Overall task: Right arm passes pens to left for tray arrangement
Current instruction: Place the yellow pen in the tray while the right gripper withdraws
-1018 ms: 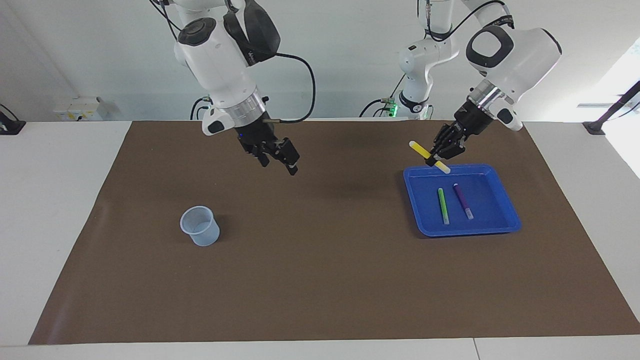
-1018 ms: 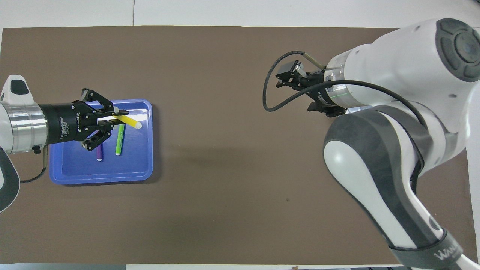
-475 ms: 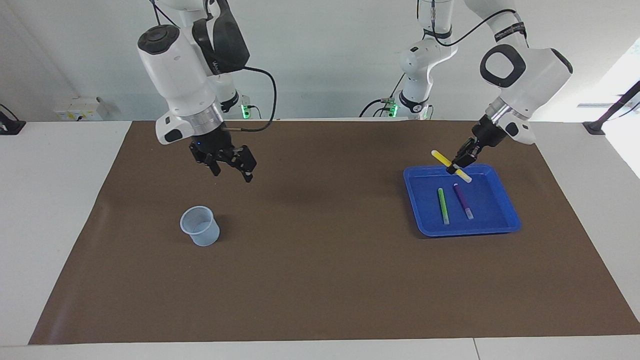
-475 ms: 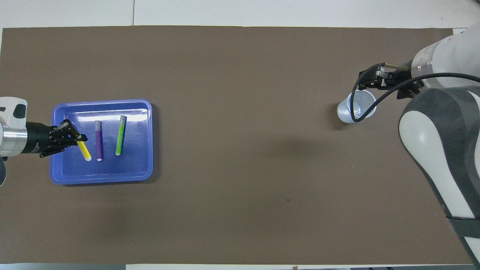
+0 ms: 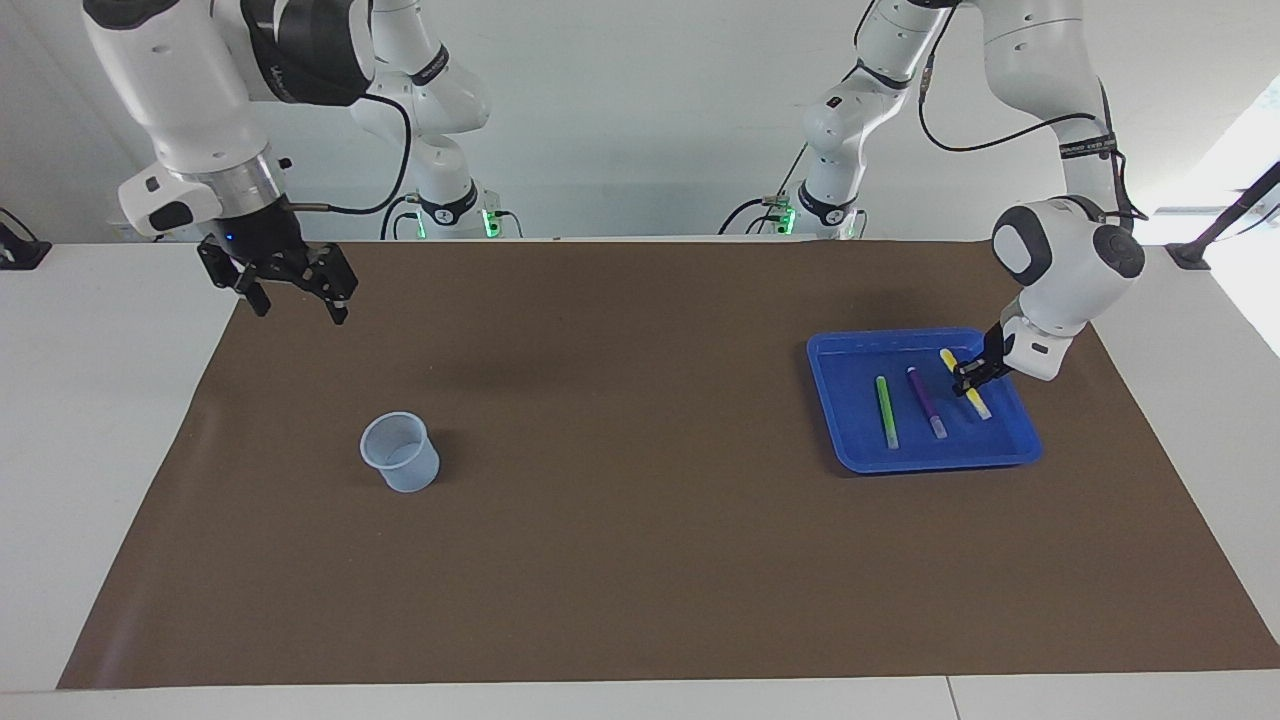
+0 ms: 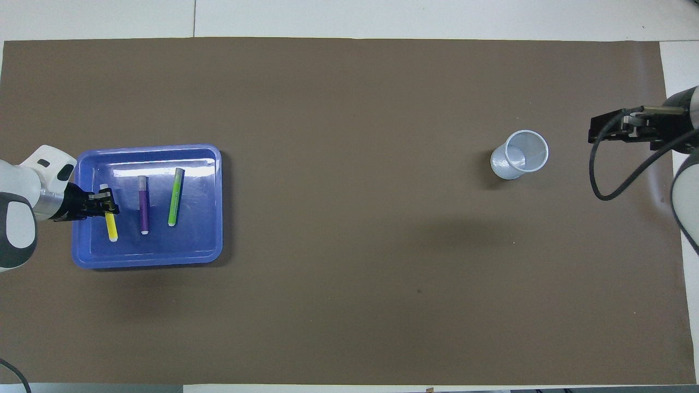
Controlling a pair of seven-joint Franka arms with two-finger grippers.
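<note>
Three pens (image 5: 912,398), apparently unlabelled

Both arms are built of glossy white rounded shells with dark grey caps set at the joints. A silver metal ring is fitted at each wrist, and a black pincer of jointed links is carried below it: the left pincer (image 5: 971,379) and the right pincer (image 5: 290,288). Black cables are looped along the upper links. Green lights are seen at both bases.
</note>
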